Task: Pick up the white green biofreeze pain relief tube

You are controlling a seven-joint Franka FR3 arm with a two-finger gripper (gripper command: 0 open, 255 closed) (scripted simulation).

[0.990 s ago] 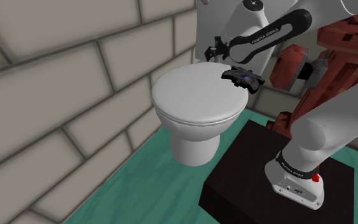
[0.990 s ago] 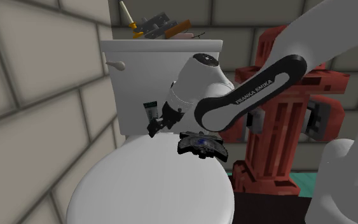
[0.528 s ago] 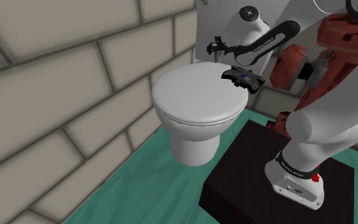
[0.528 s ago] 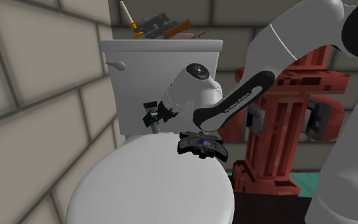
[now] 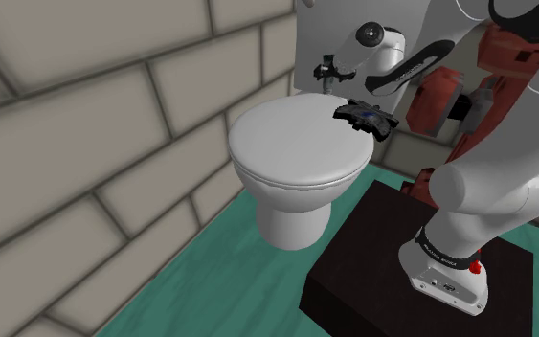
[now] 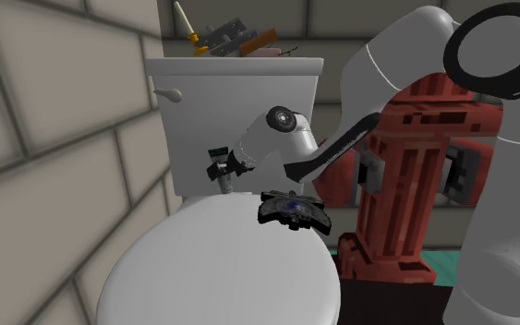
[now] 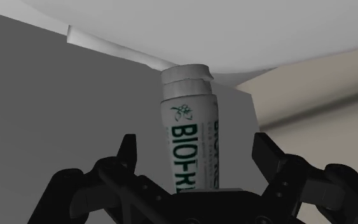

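Your fingers (image 7: 130, 158) were spread wide, straddling tube (image 7: 190, 137), touching neither side: nothing gripped. Tube stood cap-down against tank (image 6: 239, 102), behind toilet lid (image 6: 221, 268); straddle set up side pinch.

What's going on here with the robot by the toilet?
The arm's open gripper straddles the tube in front of the toilet tank. Its fingers stand apart on either side without touching, so the tube is not yet held. A black controller lies on the lid nearby.
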